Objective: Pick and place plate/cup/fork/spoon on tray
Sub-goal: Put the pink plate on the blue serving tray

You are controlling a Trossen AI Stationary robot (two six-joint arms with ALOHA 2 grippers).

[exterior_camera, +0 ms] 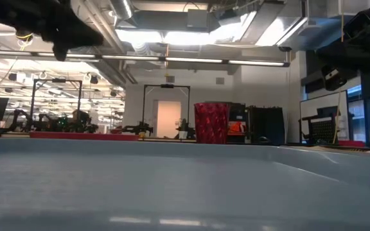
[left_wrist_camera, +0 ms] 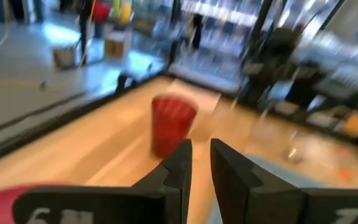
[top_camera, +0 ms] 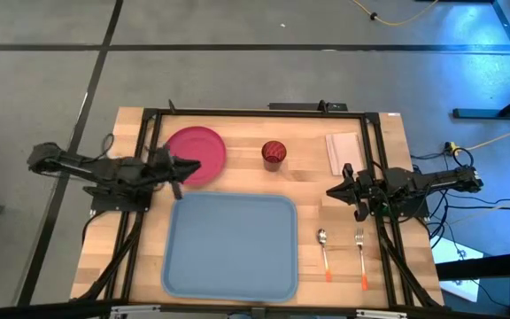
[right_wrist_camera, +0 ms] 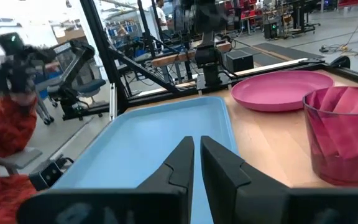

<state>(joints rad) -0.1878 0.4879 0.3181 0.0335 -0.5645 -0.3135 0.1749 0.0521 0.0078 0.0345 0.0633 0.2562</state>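
The pink-red plate (top_camera: pixel 195 152) lies flat at the table's far left, and the dark red cup (top_camera: pixel 274 152) stands upright to its right. The light blue tray (top_camera: pixel 231 245) lies at the near middle. The spoon (top_camera: pixel 323 248) and the fork (top_camera: pixel 359 254) lie side by side right of the tray, handles toward the near edge. My left gripper (top_camera: pixel 184 168) hovers over the plate, fingers almost together and empty (left_wrist_camera: pixel 201 152). My right gripper (top_camera: pixel 333 190) hovers right of the tray's far right corner, shut and empty (right_wrist_camera: pixel 197 149).
A small pale rectangular sheet (top_camera: pixel 343 152) lies at the far right, beyond my right gripper. A dark frame (top_camera: pixel 255 112) runs along the table's far edge and down both sides. Bare wood shows between the cup and the tray.
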